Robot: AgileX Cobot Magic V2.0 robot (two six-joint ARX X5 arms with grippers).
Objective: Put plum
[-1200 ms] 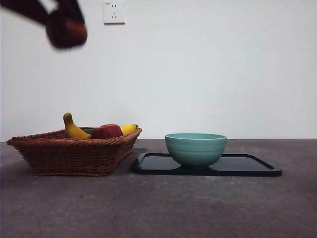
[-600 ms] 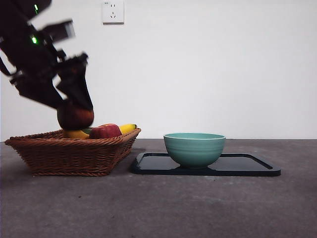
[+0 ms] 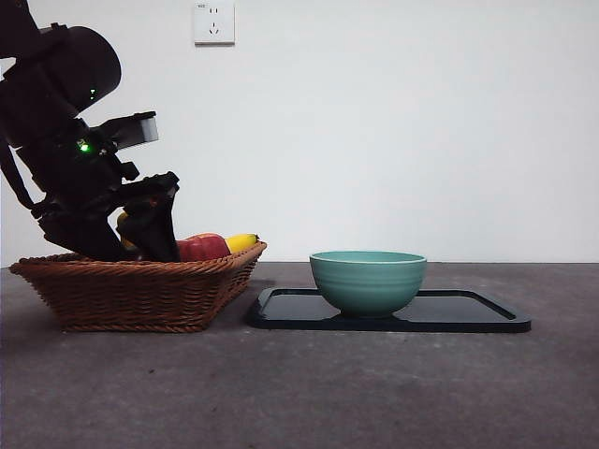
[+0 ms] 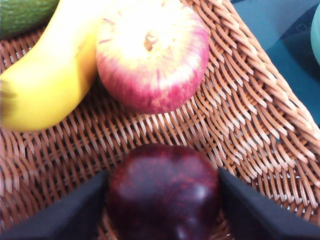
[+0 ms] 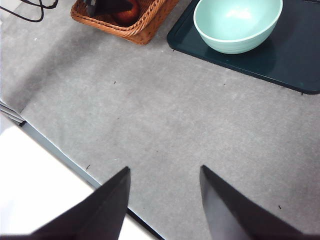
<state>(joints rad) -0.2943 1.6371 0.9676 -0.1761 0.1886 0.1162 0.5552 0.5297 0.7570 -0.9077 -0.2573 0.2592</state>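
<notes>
The plum (image 4: 162, 192), dark maroon and glossy, sits between the two black jaws of my left gripper (image 4: 162, 190), which is opening around it low over the wicker basket's floor (image 4: 250, 125). In the front view the left gripper (image 3: 150, 229) reaches down into the basket (image 3: 140, 290) from the upper left, and the plum is hidden behind it. I cannot tell whether the plum rests on the weave. My right gripper (image 5: 165, 170) hangs open high over the bare grey table, holding nothing.
A red apple (image 4: 152, 55), a banana (image 4: 50, 80) and a green fruit (image 4: 25, 12) lie in the basket just beyond the plum. To its right a teal bowl (image 3: 367, 281) stands on a dark tray (image 3: 468, 313). A white ledge (image 5: 40, 190) borders the table.
The left arm has come down from high at the upper left, carrying the plum, and now has it inside the basket. Apple, banana, bowl and tray have stayed put.
</notes>
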